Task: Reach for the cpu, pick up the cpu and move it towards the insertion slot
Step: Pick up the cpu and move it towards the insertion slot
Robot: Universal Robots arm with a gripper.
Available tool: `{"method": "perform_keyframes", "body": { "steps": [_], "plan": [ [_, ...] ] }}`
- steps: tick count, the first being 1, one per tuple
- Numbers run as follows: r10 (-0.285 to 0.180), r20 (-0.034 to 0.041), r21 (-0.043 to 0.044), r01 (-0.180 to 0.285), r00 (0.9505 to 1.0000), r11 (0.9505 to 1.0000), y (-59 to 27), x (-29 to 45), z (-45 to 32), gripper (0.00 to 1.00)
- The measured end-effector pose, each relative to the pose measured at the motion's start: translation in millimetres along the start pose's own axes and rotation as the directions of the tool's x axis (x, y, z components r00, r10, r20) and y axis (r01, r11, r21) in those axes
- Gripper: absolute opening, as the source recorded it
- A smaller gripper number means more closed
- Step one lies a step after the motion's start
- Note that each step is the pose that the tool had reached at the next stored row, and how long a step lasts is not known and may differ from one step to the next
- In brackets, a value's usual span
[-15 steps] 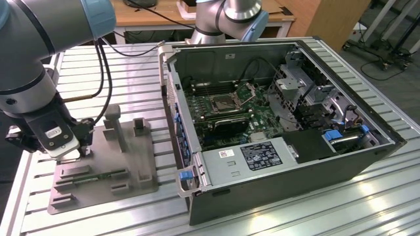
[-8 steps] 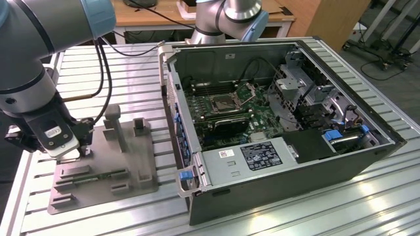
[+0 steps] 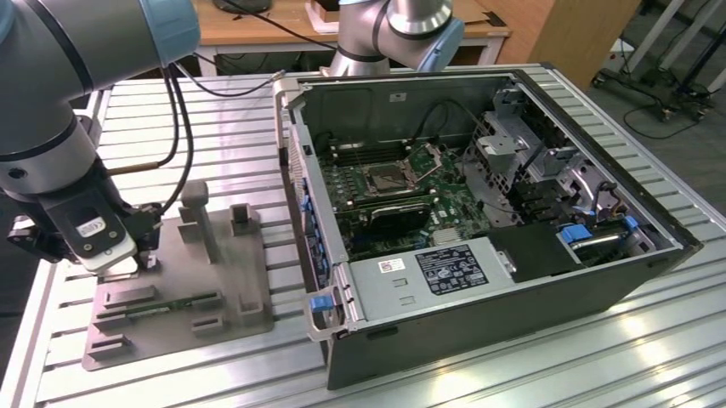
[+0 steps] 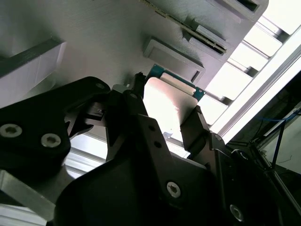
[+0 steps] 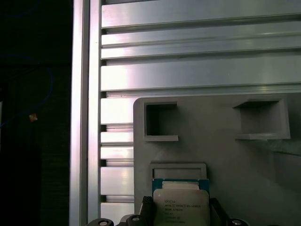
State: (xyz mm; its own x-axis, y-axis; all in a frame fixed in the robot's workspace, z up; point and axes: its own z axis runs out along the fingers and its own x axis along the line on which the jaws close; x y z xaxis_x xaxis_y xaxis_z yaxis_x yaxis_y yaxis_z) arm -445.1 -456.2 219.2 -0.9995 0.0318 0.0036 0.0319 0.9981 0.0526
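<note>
The cpu (image 5: 181, 206), a small silvery square chip with a teal-green rim, lies in its seat on the grey plastic tray (image 5: 244, 165). My gripper (image 5: 181, 214) straddles it, one dark finger against each of two opposite edges. In the second wrist view the cpu (image 4: 167, 101) sits between the black fingertips (image 4: 193, 125), which touch its sides. In the exterior view the gripper (image 3: 114, 262) is low over the tray's (image 3: 182, 293) far left corner. The insertion slot (image 3: 392, 177), a square socket with a metal frame, lies on the green board inside the open computer case.
The open computer case (image 3: 488, 212) stands at the exterior view's right on the ribbed aluminium table (image 3: 477, 387). The tray carries upright posts (image 3: 195, 208) and a slim green memory stick (image 3: 170, 303). A second arm's base (image 3: 392, 34) stands behind the case. A cable (image 3: 176, 144) hangs beside my arm.
</note>
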Motion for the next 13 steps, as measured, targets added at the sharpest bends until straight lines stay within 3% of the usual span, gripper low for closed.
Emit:
{"method": "perform_keyframes", "body": {
  "steps": [13],
  "plan": [
    [0.0, 0.0, 0.0, 0.0, 1.0, 1.0, 0.1, 0.0, -2.0, 0.55]
  ]
}}
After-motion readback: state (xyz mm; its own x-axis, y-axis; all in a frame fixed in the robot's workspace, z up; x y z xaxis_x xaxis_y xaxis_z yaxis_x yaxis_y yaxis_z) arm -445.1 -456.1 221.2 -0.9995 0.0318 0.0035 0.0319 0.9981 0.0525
